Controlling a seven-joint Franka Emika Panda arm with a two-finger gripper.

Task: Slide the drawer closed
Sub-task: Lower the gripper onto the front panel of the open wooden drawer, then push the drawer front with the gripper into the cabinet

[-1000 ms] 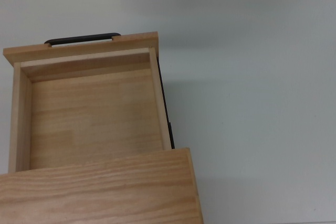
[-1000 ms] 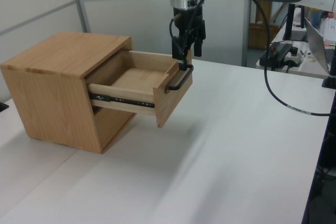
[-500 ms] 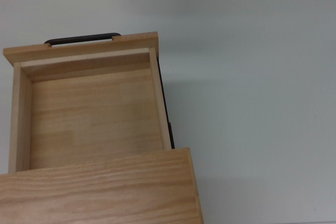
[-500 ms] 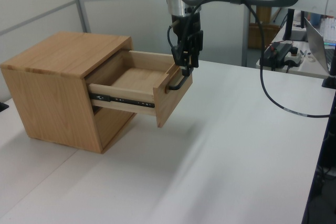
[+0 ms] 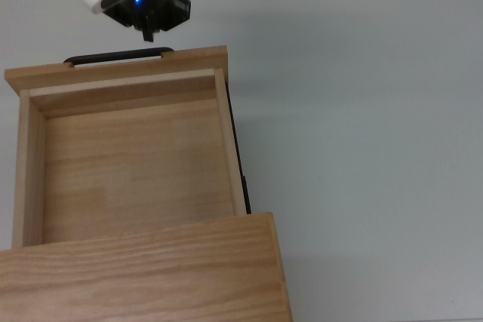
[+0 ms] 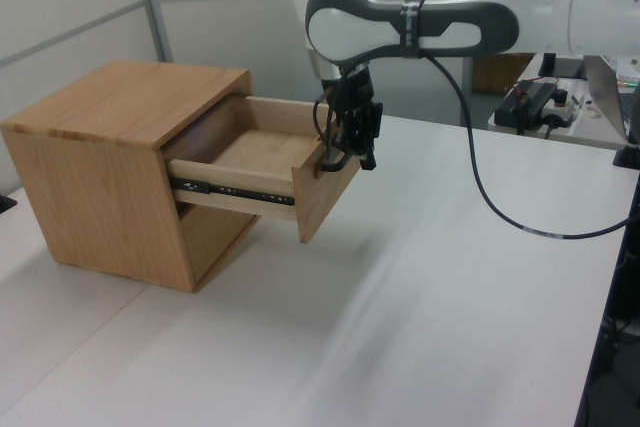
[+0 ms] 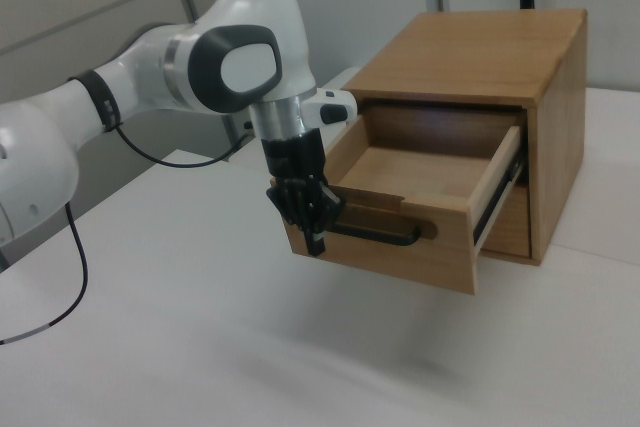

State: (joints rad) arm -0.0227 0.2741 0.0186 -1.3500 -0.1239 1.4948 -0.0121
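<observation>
Drawer (image 5: 128, 164) pulled far out of cabinet (image 6: 110, 162), empty, pale wood, black handle (image 7: 375, 234) on front panel. Gripper (image 7: 312, 232) sits just in front of panel, at handle's end; fingers are almost together. Risk: your push lands off-centre on handle end, drawer skews on runners and jams, or fingertips slip off panel.

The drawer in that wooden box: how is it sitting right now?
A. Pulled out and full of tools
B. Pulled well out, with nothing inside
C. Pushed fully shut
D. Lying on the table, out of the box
B: the drawer sticks far out of the cabinet on its rail, its wooden floor bare, while the gripper hangs in front of the black handle.
</observation>
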